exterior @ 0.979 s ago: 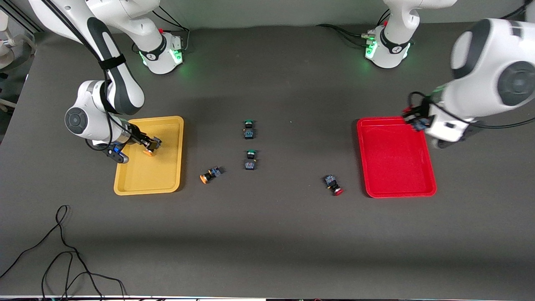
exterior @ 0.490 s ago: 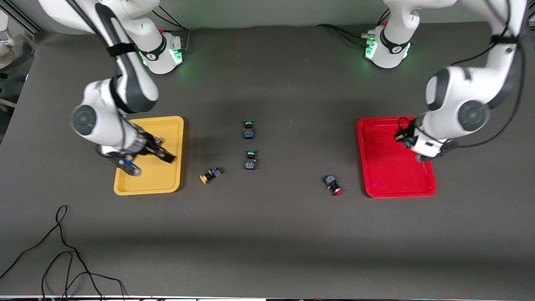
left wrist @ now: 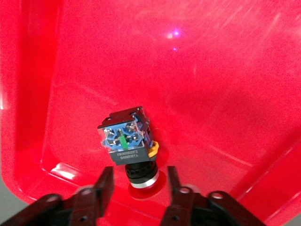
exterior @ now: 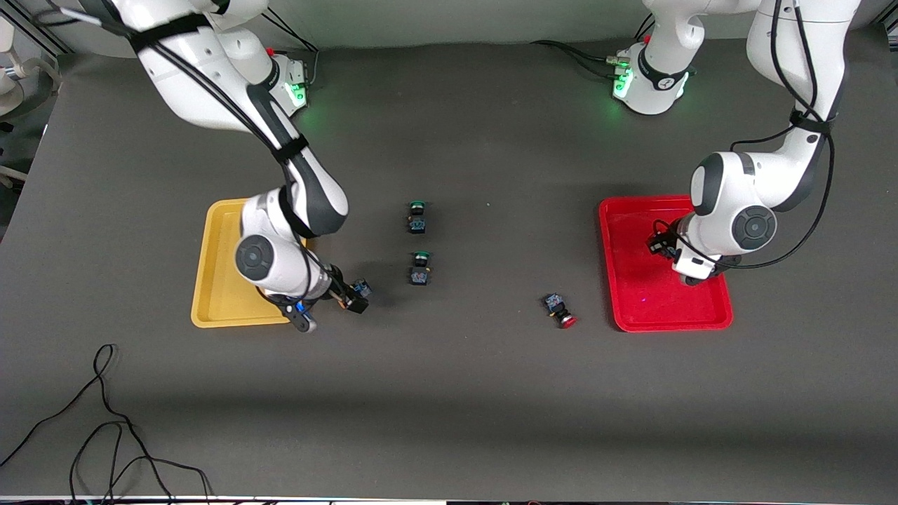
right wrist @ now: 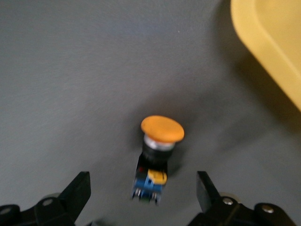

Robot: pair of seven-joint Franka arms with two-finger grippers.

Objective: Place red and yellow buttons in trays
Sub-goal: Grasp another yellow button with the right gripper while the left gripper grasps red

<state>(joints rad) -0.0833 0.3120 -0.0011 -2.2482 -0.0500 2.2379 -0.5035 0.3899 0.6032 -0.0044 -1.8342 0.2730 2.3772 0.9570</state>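
Below, the right gripper (right wrist: 141,200) hung with fingers spread over an orange-capped push-button switch (right wrist: 155,155) lying on the dark table (exterior: 463,393) beside the shallow yellow plastic tray (exterior: 214,280). The left gripper (left wrist: 139,188) stood parted around a blue-bodied switch (left wrist: 128,141) in the red tray (left wrist: 225,103).

Colours across the dark grey tabletop (exterior: 491,393)

The shallow yellow plastic tray (exterior: 217,294) and the glossy red plastic tray (exterior: 631,308) are each one plain colour. The small push-button with the round orange-yellow cap (right wrist: 162,129) has a black neck and a blue base with a yellow tab; another button (left wrist: 128,141) (lying in the red tray) shows a black-and-blue body with a green mark. A red-capped button (exterior: 560,309) and two green-capped buttons (exterior: 418,216) (exterior: 420,268) have dark bodies. The arms are white with black joints, and both end effectors' fingers (right wrist: 77,190) (left wrist: 104,184) are black.
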